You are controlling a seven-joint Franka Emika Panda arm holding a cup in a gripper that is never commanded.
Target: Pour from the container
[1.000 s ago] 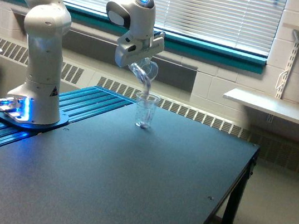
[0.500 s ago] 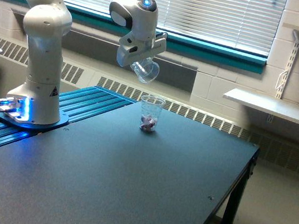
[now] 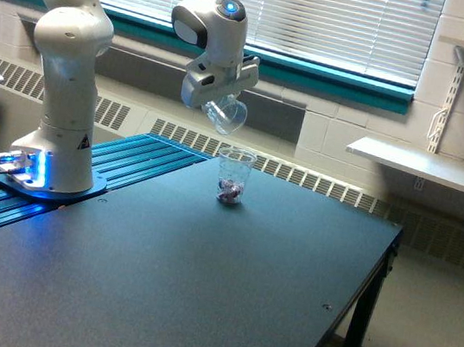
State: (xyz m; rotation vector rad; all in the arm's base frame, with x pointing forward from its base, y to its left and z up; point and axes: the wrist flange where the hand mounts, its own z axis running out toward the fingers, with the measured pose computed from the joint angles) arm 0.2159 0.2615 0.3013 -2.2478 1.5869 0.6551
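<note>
In the exterior view, the container (image 3: 226, 115), a clear, round-rimmed cup of glossy plastic, hangs tipped on its side in the air above a small tapered clear cup (image 3: 232, 176) standing on the matte dark table (image 3: 197, 290). The gripper (image 3: 217, 101) clasps the container, which juts below the fingers.

arm base (image 3: 49, 172) on table (image 3: 194, 308), 9 o'clock side | small cup (image 3: 232, 176) on table, 3 o'clock of base | container (image 3: 226, 113) above cup, toward 11 o'clock | pieces (image 3: 229, 193) in cup | shelf (image 3: 429, 168) at 3 o'clock
</note>
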